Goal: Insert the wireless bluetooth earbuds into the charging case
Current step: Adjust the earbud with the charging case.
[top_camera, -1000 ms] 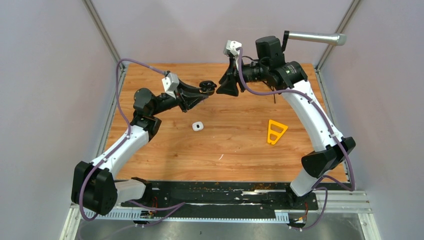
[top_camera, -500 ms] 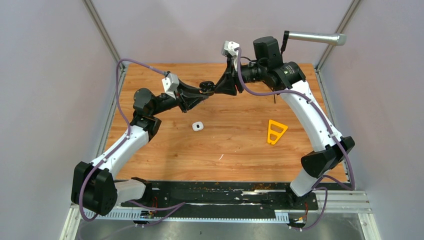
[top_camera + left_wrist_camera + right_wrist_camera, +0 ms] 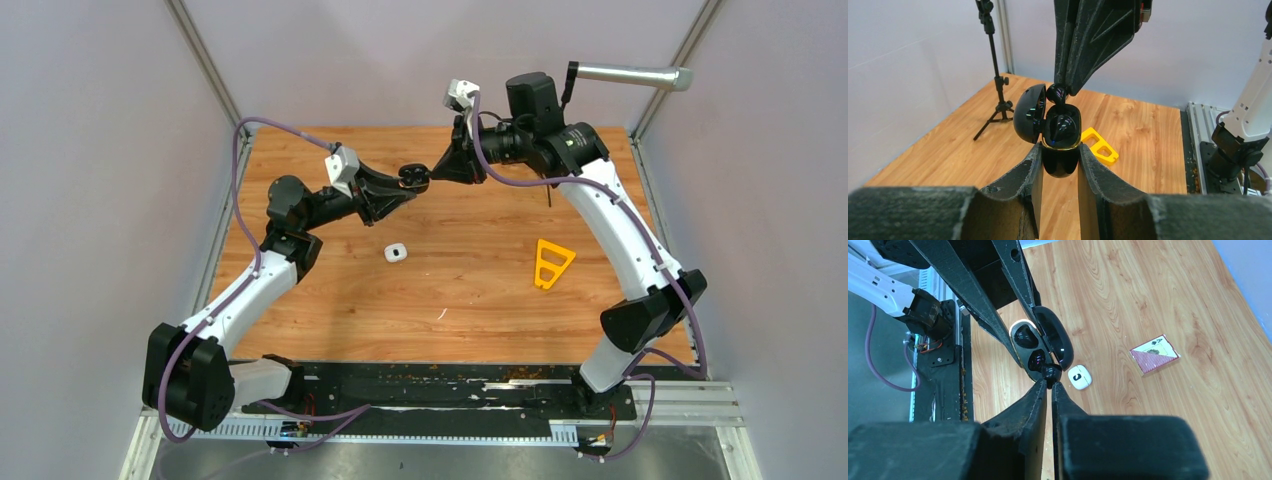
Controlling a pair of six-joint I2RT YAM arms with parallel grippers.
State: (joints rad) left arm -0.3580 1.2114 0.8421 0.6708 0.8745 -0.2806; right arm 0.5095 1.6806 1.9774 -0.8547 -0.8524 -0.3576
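My left gripper (image 3: 405, 182) is shut on a glossy black charging case (image 3: 1060, 155) and holds it above the table with its lid (image 3: 1029, 112) open. One black earbud (image 3: 1064, 125) sits in a case slot. My right gripper (image 3: 432, 172) is shut on a second black earbud (image 3: 1050, 372), whose tip touches the case's open mouth (image 3: 1030, 347). In the left wrist view this earbud (image 3: 1056, 93) hangs just above the free slot. No white earbuds are in view.
A small white closed case (image 3: 396, 252) lies on the wooden table below the grippers. A yellow triangular piece (image 3: 552, 263) lies to the right. A thin white sliver (image 3: 441, 313) lies nearer the front. A red card deck (image 3: 1153, 354) shows in the right wrist view.
My right gripper has closed on the black earbud at the open case. The left gripper has held the case almost still.
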